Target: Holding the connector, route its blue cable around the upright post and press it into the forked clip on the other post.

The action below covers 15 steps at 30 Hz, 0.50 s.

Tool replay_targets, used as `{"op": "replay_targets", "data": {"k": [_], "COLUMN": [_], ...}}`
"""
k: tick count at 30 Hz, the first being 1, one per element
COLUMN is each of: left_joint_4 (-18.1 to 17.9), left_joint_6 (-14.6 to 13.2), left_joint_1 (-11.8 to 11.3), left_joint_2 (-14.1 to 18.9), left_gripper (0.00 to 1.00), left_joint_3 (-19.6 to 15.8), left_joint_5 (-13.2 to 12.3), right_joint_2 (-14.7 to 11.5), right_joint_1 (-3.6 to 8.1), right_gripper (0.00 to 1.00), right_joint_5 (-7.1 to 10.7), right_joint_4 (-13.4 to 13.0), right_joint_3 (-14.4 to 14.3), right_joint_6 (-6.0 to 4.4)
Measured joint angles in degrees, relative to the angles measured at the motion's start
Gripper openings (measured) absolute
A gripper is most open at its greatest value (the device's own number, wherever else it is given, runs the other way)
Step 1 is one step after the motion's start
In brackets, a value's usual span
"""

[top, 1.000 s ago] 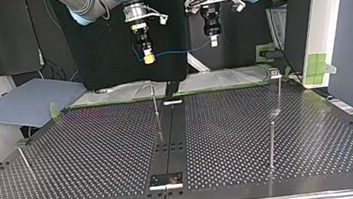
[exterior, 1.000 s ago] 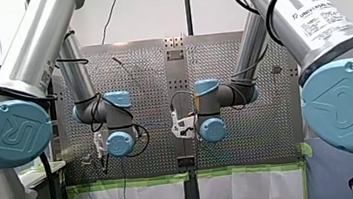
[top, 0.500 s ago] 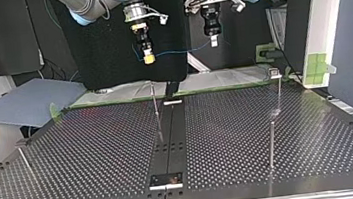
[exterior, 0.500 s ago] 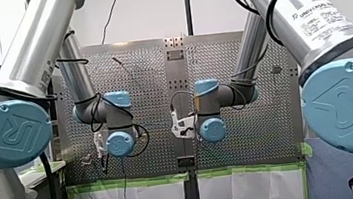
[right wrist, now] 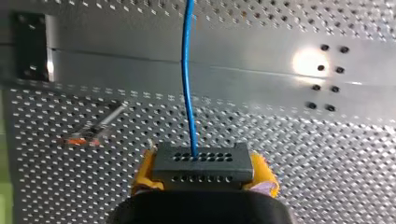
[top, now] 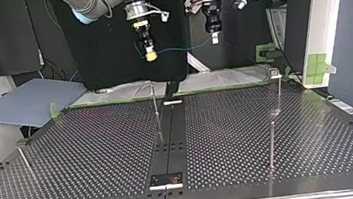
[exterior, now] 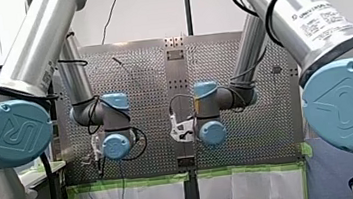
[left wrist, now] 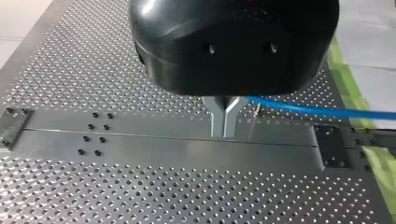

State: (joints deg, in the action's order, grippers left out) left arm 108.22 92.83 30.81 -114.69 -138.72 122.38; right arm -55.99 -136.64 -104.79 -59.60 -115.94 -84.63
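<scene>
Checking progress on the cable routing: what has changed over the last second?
Both grippers shifted slightly toward the top view's right and upper edge: my right gripper, shut on the connector, and my left gripper, shut on the blue cable. Nothing grasped or released; upright post unchanged.

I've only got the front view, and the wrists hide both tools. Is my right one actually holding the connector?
Observer: Yes. The right wrist view shows the connector clamped between my right tool's yellow pads.
Operator: Where does the cable run?
Observer: The blue cable spans to my left tool, whose metal fingers are shut on it.
Operator: Around a post?
Observer: No. In the top view it hangs above the upright post, touching no post.
</scene>
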Motion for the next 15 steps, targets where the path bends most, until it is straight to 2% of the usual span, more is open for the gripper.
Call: {"op": "replay_targets", "data": {"k": [7,15], "left_joint_4": [-0.01,-0.01], "left_joint_6": [-0.02,-0.02], "left_joint_1": [-0.03,-0.03], "left_joint_2": [-0.03,-0.04], "left_gripper": [0.0,0.0], "left_joint_3": [-0.2,-0.22], "left_joint_5": [-0.08,-0.09], "right_joint_2": [2.46,2.74], "right_joint_1": [-0.23,-0.25], "right_gripper": [0.0,0.0], "right_joint_5": [0.02,0.02], "right_joint_4": [0.0,0.0], "right_joint_3": [-0.04,-0.04], "right_joint_6": [-0.02,-0.03]}}
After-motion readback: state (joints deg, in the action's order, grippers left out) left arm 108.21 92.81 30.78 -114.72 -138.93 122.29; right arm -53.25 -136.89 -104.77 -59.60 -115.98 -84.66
